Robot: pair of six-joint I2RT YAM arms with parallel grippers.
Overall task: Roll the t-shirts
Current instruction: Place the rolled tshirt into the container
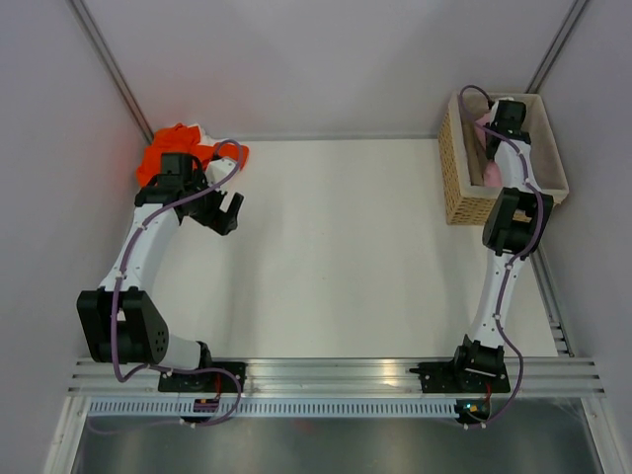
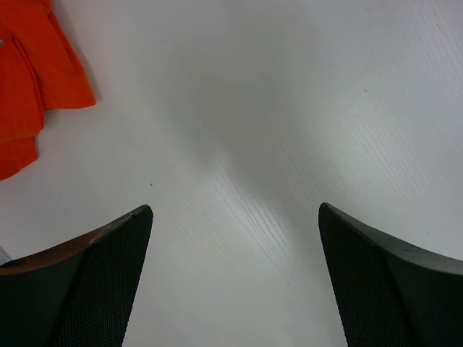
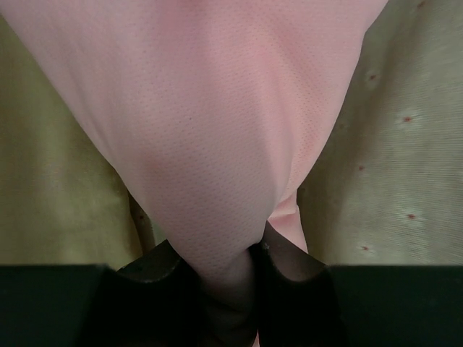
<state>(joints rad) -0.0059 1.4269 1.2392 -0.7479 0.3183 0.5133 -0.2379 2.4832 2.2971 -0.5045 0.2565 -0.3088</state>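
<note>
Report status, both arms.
Left fingers open over table. Right fingers shut on pink t-shirt in basket. Orange t-shirt crumpled far left, untouched.

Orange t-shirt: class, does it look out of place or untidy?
Yes. The orange t-shirt lies crumpled in a heap at the far left corner of the table, not spread flat.

1. Pink t-shirt (image 3: 210, 130): soft matt cloth, fine pinhole knit
2. Orange t-shirt (image 2: 29, 79): smooth matt cloth
3. Table (image 2: 275, 108): white, smooth, finely ribbed, slight sheen
4. Basket (image 1: 456, 178): rough woven wicker; lining (image 3: 405, 144) of pale matt cloth
5. Left gripper (image 2: 235, 208) pads (image 2: 87, 289): black, matt, finely dimpled
</note>
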